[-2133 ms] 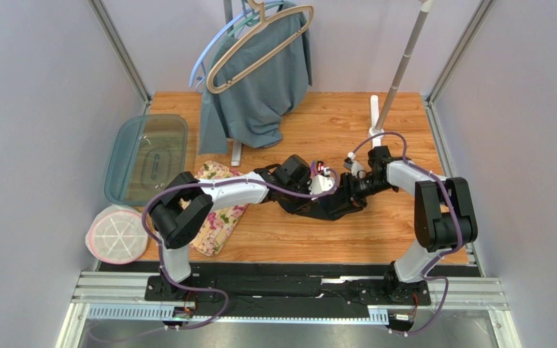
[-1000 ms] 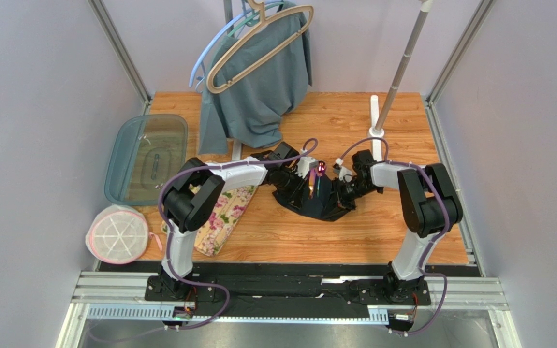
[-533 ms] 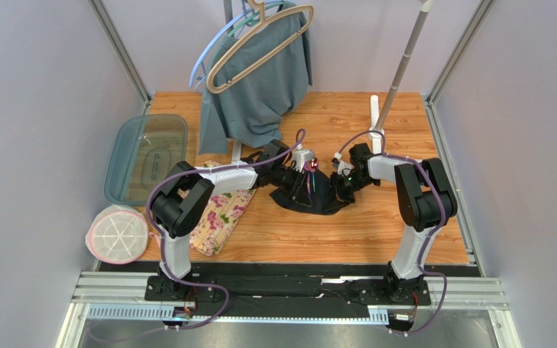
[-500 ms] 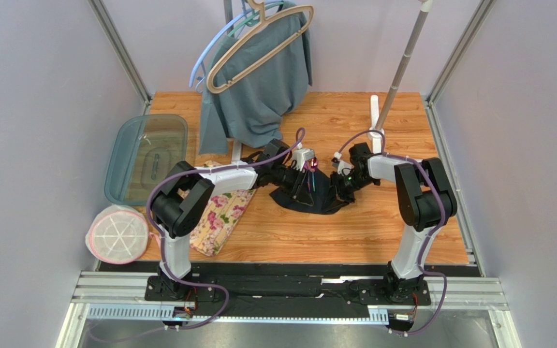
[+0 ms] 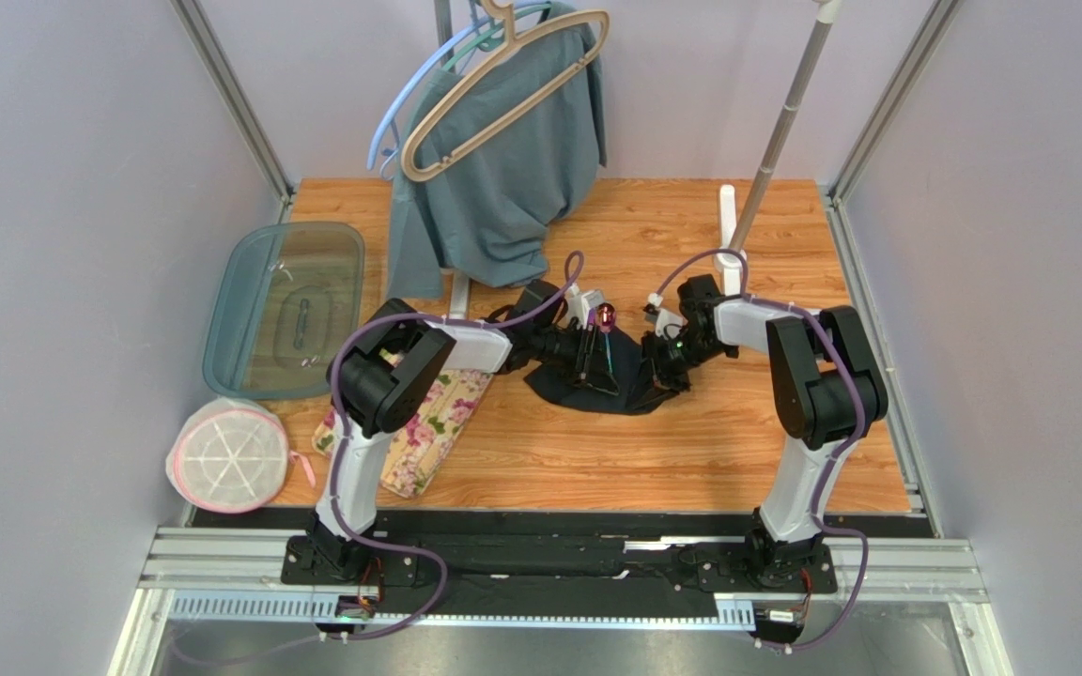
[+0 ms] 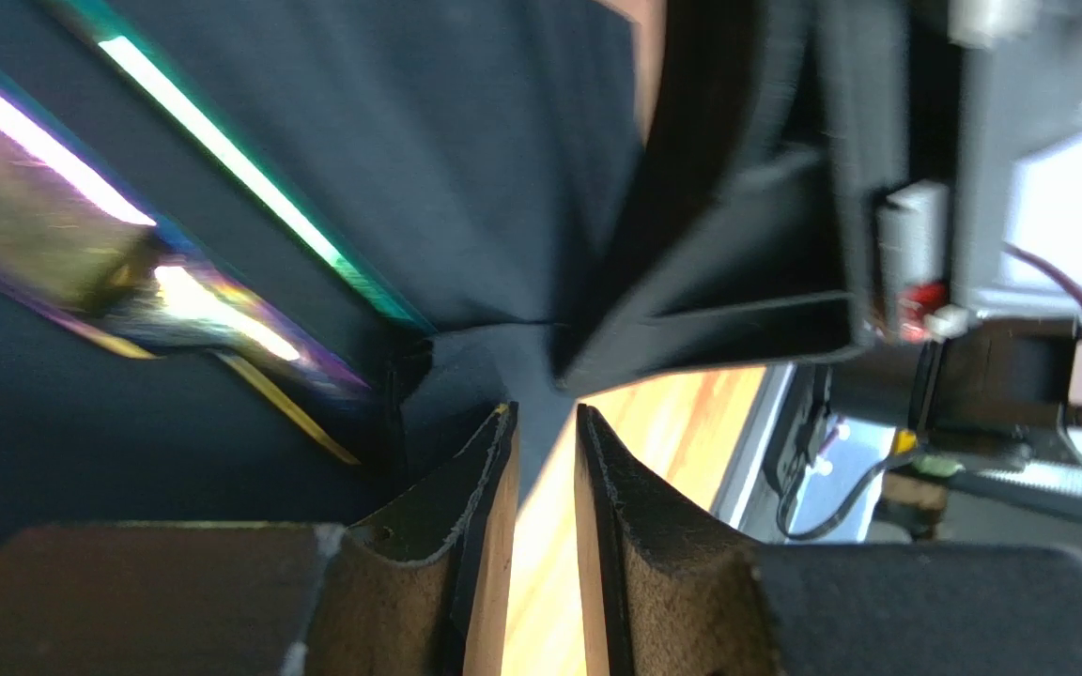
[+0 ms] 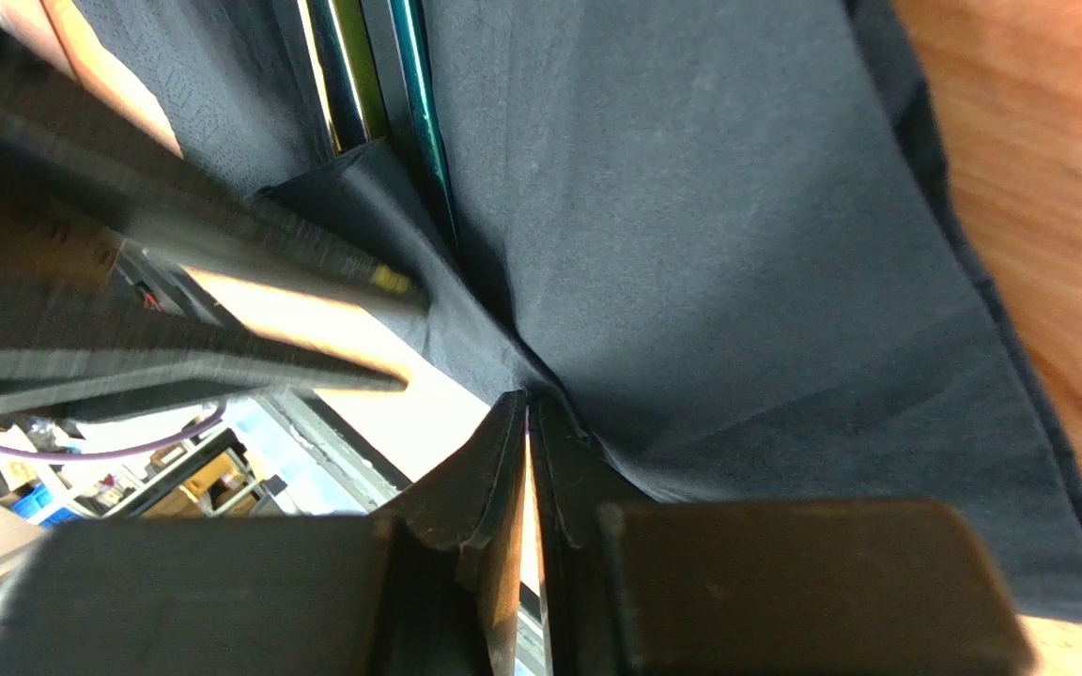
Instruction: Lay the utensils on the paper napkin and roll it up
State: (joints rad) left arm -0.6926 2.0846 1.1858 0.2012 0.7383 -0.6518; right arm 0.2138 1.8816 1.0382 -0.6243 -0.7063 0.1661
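The black paper napkin (image 5: 620, 399) lies crumpled mid-table, with one edge lifted. The iridescent utensils (image 5: 592, 361) lie on it, partly covered; they show as rainbow strips in the left wrist view (image 6: 109, 268) and as green-teal strips in the right wrist view (image 7: 380, 85). My left gripper (image 5: 600, 369) is at the napkin's left side. Its jaws (image 6: 544, 416) stand slightly open with nothing between them. My right gripper (image 5: 657, 369) faces it from the right, and its jaws (image 7: 529, 402) are pinched on the napkin's edge (image 7: 730, 211).
A floral mat (image 5: 427, 418) lies under the left arm. A teal lidded container (image 5: 286, 303) and a pink-rimmed round dish (image 5: 227, 454) sit at the left edge. A grey-teal garment (image 5: 505, 155) hangs at the back, and a white pole stand (image 5: 735, 233) is at back right.
Both grippers stayed at the napkin, and the right one closed on its edge. In the last half second only the left arm's elbow swung right.
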